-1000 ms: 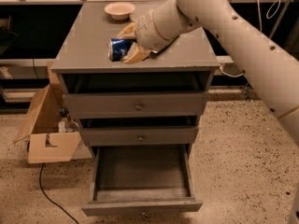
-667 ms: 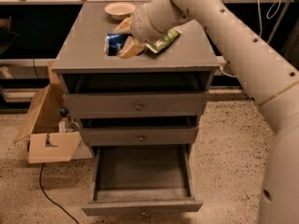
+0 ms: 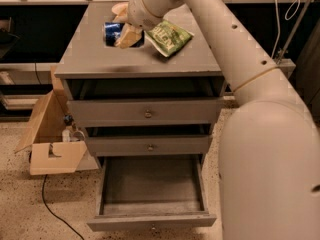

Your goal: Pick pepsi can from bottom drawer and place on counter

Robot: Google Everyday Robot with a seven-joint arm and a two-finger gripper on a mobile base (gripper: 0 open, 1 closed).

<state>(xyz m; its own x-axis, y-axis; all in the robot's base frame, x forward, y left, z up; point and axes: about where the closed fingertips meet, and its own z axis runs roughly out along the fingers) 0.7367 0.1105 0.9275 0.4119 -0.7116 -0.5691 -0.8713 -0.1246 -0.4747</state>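
Observation:
The dark-blue pepsi can (image 3: pixel 113 33) lies on its side over the far left part of the grey counter (image 3: pixel 95 61). My gripper (image 3: pixel 125 35) is shut on the pepsi can, with a tan finger (image 3: pixel 128 37) across its right end. The can is held clear of the counter. The bottom drawer (image 3: pixel 150 194) stands pulled open below, and its grey floor shows nothing in it.
A green crisp bag (image 3: pixel 169 37) lies on the counter right of the can. A small bowl (image 3: pixel 120 8) sits at the counter's back. My white arm (image 3: pixel 240 74) fills the right side. An open cardboard box (image 3: pixel 50 149) and a cable (image 3: pixel 55 209) lie on the floor at left.
My gripper has carried the pepsi can farther back and left over the counter. The crisp bag now shows fully beside it. The view has not moved.

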